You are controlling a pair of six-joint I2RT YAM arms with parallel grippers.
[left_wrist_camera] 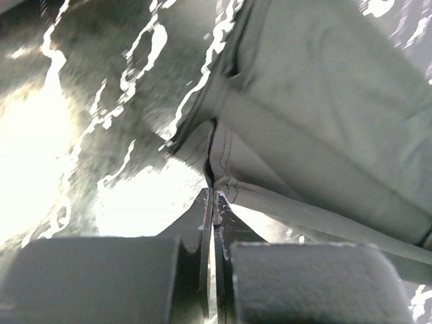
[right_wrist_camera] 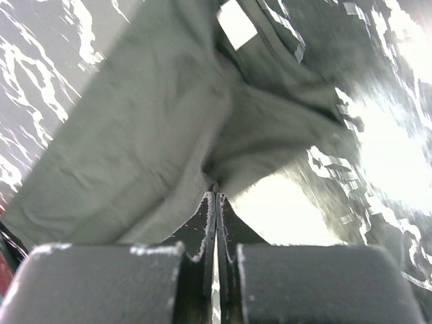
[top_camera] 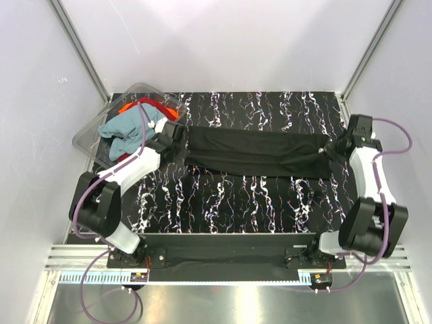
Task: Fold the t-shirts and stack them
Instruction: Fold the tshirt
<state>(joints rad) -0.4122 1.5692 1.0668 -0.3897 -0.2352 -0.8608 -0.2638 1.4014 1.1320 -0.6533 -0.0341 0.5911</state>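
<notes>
Both claws are on the black t-shirt, which lies stretched in a long folded band across the middle of the marbled table. The left gripper is clamped tight on the band's left end. From the left wrist, the jaws are pressed together with a stitched hem of the cloth running right down into the tips. Over on the other side, the right gripper is pinched shut on the band's right end, and the right wrist view shows bunched fabric gathered at its closed tips. So the shirt spans from claw to claw. At far left sits the clear plastic tub (just beside the left arm), with the teal-blue t-shirt crumpled in it and the red-orange t-shirt peeking out behind.
</notes>
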